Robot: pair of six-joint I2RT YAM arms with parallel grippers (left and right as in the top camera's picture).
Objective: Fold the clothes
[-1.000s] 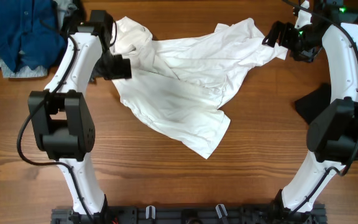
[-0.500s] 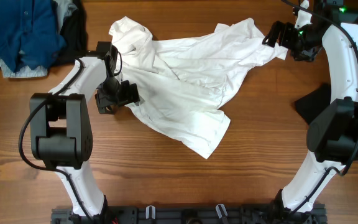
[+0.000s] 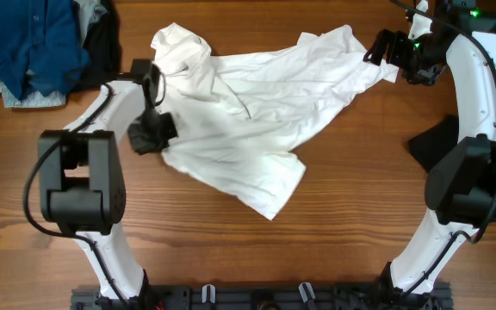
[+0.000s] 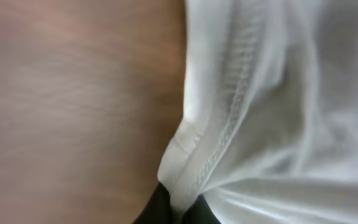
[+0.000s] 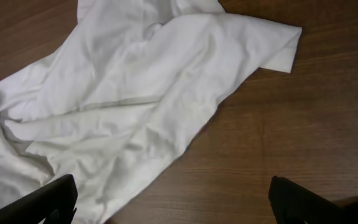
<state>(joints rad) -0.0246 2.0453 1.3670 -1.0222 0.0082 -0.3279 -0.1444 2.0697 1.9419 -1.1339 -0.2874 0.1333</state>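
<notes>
Left arm (image 3: 103, 105) and right arm (image 3: 470, 62): white curved shells, bulky black joint housings. A black cable (image 3: 29, 191) loops outside each. Left gripper (image 3: 155, 135) and right gripper (image 3: 377, 50): black. Green lamp (image 3: 474, 12) lit on right arm.

Nothing can be read in any of the views: no text, label, brand mark or number. The white shirt (image 3: 248, 112) shows plain cloth from overhead. Its hem, seen close in the left wrist view, is too blurred to show more than a line of stitching. The blue garment (image 3: 28, 43), to the left of the shirt, is too small to make out any marking.
</notes>
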